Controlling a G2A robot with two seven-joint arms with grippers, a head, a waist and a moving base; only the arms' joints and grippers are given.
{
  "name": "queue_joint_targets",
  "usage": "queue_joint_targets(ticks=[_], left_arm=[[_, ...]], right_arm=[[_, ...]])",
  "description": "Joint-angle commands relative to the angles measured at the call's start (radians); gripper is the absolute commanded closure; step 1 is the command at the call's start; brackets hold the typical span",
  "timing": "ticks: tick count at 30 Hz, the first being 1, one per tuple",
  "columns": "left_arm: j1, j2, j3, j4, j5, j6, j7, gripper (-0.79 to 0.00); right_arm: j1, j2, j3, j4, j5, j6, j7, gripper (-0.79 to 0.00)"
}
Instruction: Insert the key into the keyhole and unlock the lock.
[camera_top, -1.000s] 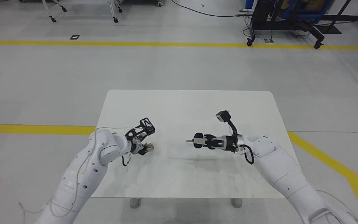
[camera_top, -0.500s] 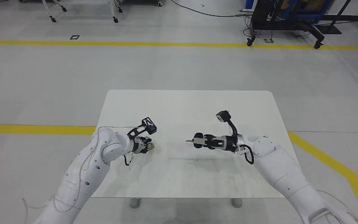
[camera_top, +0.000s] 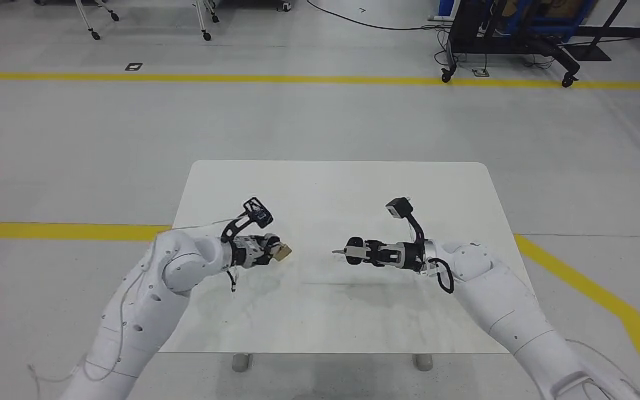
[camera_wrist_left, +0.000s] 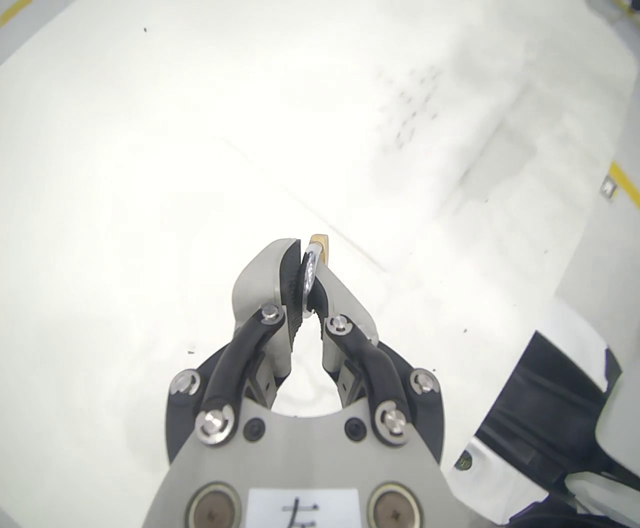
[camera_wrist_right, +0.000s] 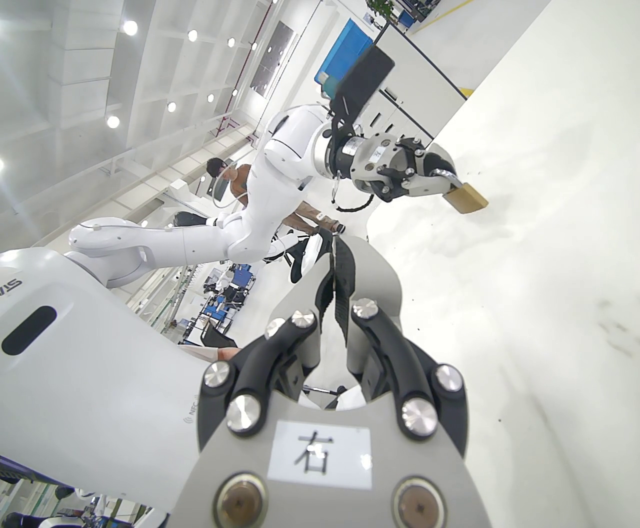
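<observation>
Padlock (camera_top: 283, 252) is above the table (camera_top: 330, 185), left of centre, pinched by the left gripper (camera_top: 271, 250); it points right. The key (camera_top: 337, 252), clamped in the right gripper (camera_top: 348, 251), lies left-right, tip toward the padlock, apart. In the left wrist view, fingers (camera_wrist_left: 260, 280) squeeze the shackle (camera_wrist_left: 308, 270). In the right wrist view, the brass body (camera_wrist_right: 466, 198) tilts; you should level it, I think, before you push the key in.

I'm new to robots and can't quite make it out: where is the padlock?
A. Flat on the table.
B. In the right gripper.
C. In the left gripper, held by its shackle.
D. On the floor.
C: the left gripper is shut on the shackle of the padlock, whose brass body sticks out past the fingertips.
</observation>
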Motion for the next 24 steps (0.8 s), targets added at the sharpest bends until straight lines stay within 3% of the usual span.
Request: queue_joint_targets(ticks=[1,6,16,19,24], left_arm=[[0.005,0.001,-0.023,0.026,-0.108,-0.033,0.036,0.000],[-0.012,0.000,-0.038,0.097,-0.308,-0.100,0.049,0.000],[-0.006,-0.001,-0.036,0.098,-0.322,-0.093,0.061,0.000],[0.004,-0.008,-0.027,0.151,-0.513,-0.103,0.082,0.000],[-0.052,-0.027,0.018,0.268,-0.819,-0.084,-0.002,0.000]], right_arm=[[0.000,0.000,0.000,0.000,0.000,0.000,0.000,0.000],[0.000,0.000,0.000,0.000,0.000,0.000,0.000,0.000],[0.000,0.000,0.000,0.000,0.000,0.000,0.000,0.000],[0.000,0.000,0.000,0.000,0.000,0.000,0.000,0.000],[0.000,0.000,0.000,0.000,0.000,0.000,0.000,0.000]])
